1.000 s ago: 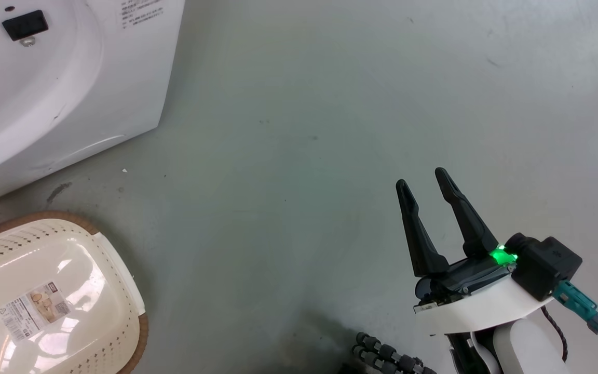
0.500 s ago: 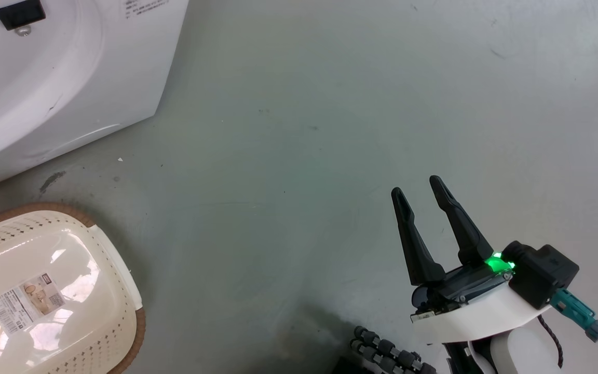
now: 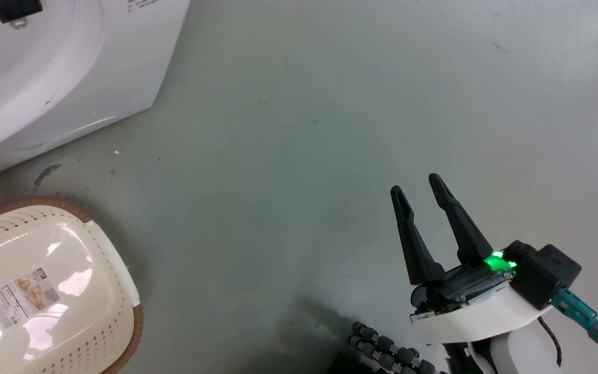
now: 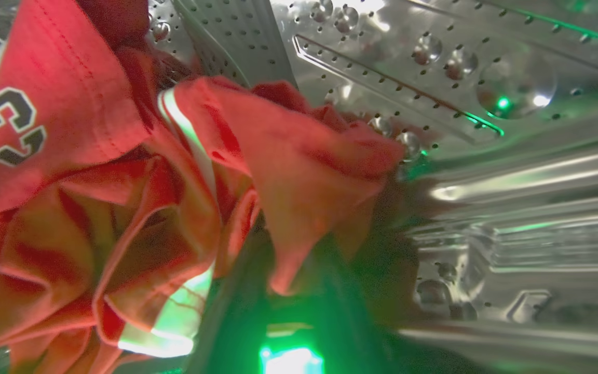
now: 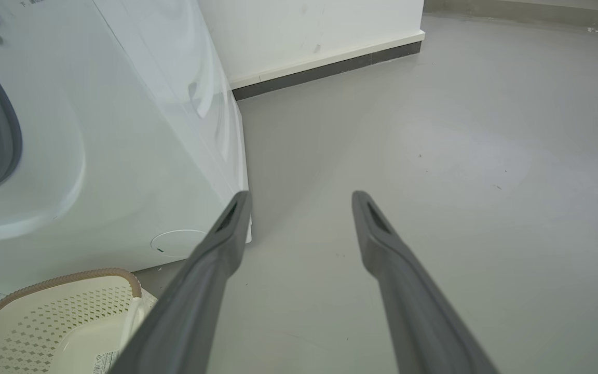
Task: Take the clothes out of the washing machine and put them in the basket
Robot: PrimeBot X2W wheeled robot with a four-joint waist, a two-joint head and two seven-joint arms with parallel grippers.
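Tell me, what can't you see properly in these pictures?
- Left wrist view: the left gripper is blurred and its tips are under the clothes, so its grip is unclear.
- Same view: the clothes are bunched; their number is unclear.
- Head view: the basket is cut by the edge; its label is too small to read.

A bare laundry space, it seemed. A large white front-loading washing machine stood on smooth grey floor, white wall behind it.
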